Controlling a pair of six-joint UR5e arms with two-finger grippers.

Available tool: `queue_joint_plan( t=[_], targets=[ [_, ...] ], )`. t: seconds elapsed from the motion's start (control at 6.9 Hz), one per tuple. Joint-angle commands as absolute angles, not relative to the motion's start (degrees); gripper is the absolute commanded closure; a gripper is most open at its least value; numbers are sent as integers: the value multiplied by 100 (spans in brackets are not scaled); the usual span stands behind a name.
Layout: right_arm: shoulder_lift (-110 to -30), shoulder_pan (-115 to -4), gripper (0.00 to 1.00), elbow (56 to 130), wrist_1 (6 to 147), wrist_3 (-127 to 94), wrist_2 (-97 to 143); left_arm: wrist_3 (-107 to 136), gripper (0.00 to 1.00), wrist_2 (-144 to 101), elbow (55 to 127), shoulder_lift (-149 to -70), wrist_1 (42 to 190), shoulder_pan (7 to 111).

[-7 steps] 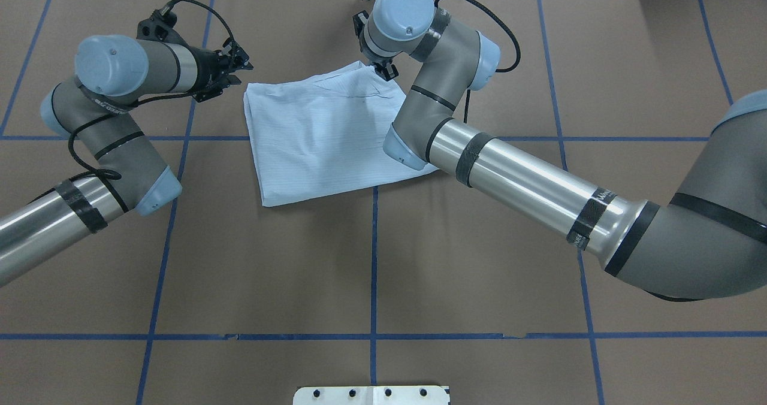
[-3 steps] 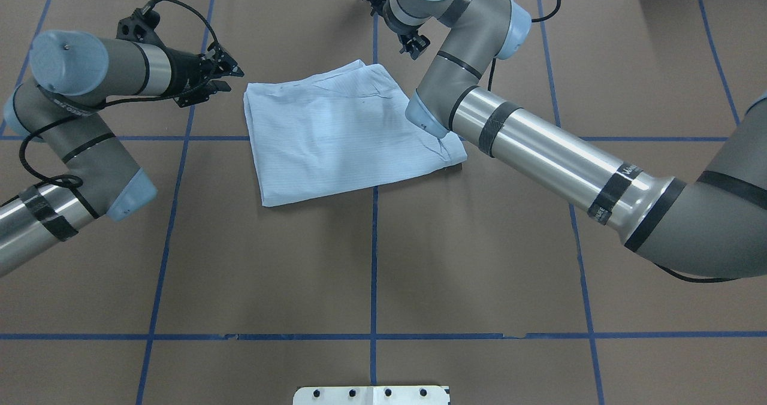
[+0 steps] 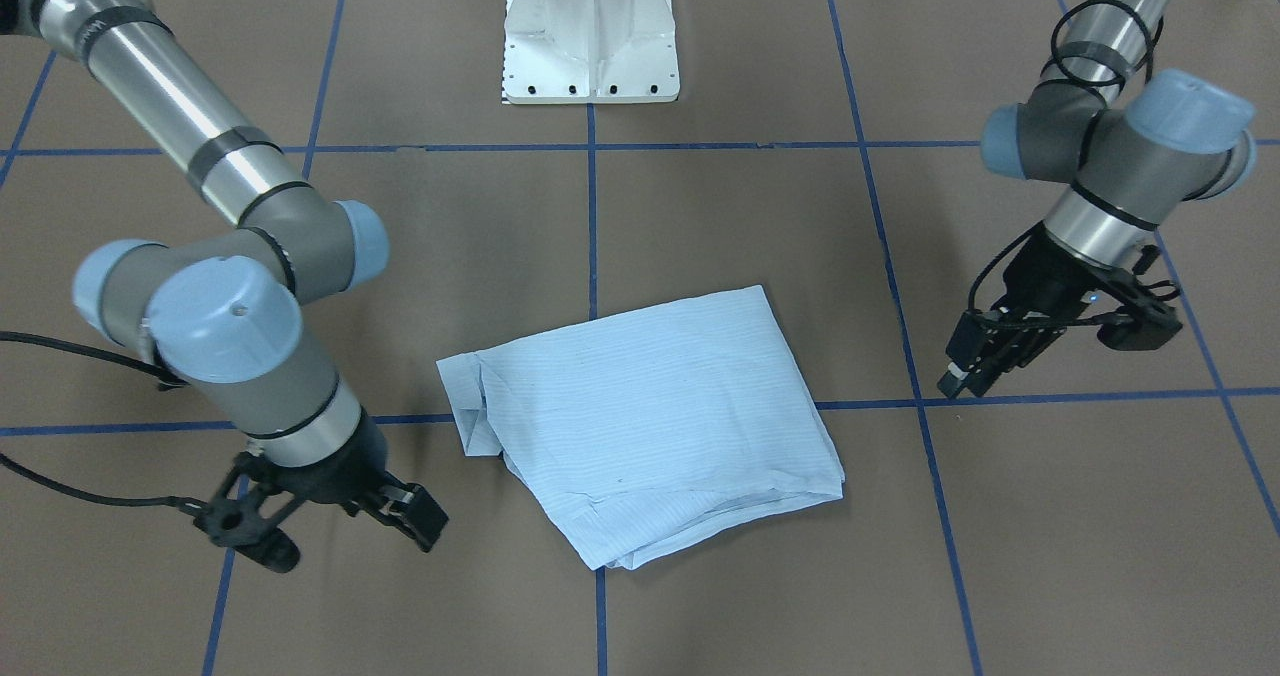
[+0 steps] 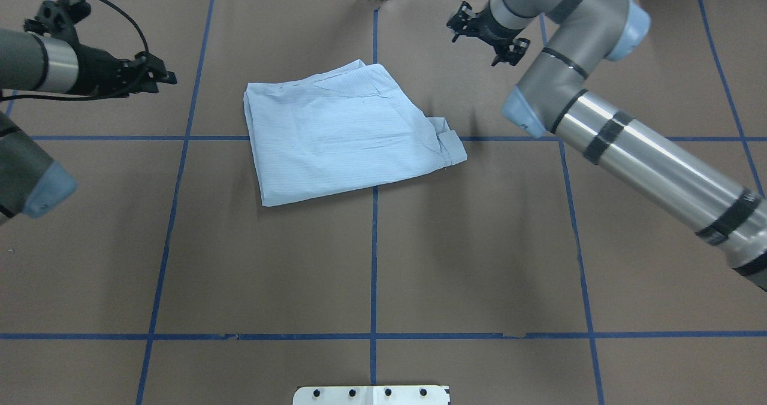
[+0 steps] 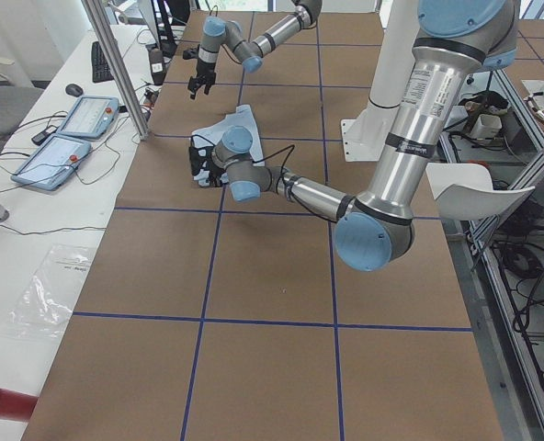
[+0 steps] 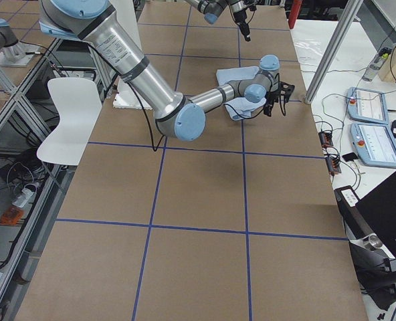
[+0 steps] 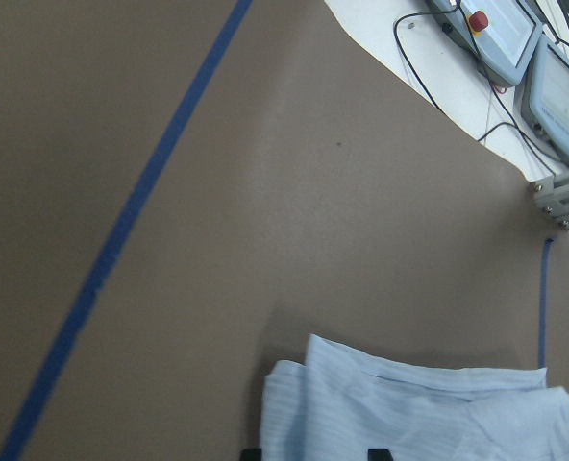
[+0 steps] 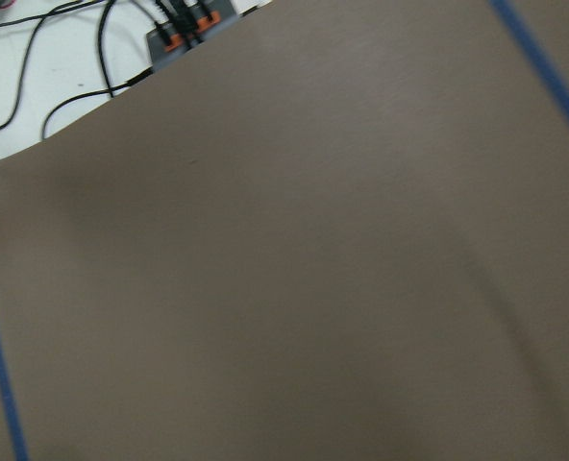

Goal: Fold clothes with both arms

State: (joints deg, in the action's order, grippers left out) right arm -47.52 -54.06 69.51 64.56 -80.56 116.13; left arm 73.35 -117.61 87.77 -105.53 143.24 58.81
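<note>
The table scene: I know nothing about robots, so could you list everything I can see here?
shirt: one, light blue, folded flat near the table's middle, touched by neither gripper
table: one, brown cover, under everything
tape lines: several, blue, a grid across the cover
pedestal base: one, white, at the robot's edge of the table
control pendants: two, grey with pale screens, on the white side bench
chair: one, white, on the floor beside the table
left arm: one, grey with light blue caps, off the shirt's side
right arm: one, same colours, opposite side
left gripper: one, black, open, empty
right gripper: one, black, open, empty
</note>
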Motion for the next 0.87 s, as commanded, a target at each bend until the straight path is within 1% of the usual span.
queue_joint_plan(
  t=[0.0,0.15,0.29,0.44,0.58,0.73],
  targets=[
    [-6547,-5958,0,8946,7415,-6476,11927,5651,46,-12425,8798,-10136,14256,7025],
    [-7348,-6133,0,9730,7827,-5703,11962,4790,45,-12680,8728,-9960,14230,7710],
    [-7939,-6326,0,9956,7875,-4921,12110,3668,0,-12831,8701,-9593,14229,8169],
    [-8319,-6598,0,9967,7831,-4330,12398,2447,0,-12928,8571,-9371,13951,8269],
    [-8697,-7166,0,10097,7840,-3837,12871,1234,0,-13129,8648,-9308,13287,8288],
    [-9049,-7633,0,10212,7892,-3188,13198,874,0,-13200,8979,-9229,12697,8279]
  ],
)
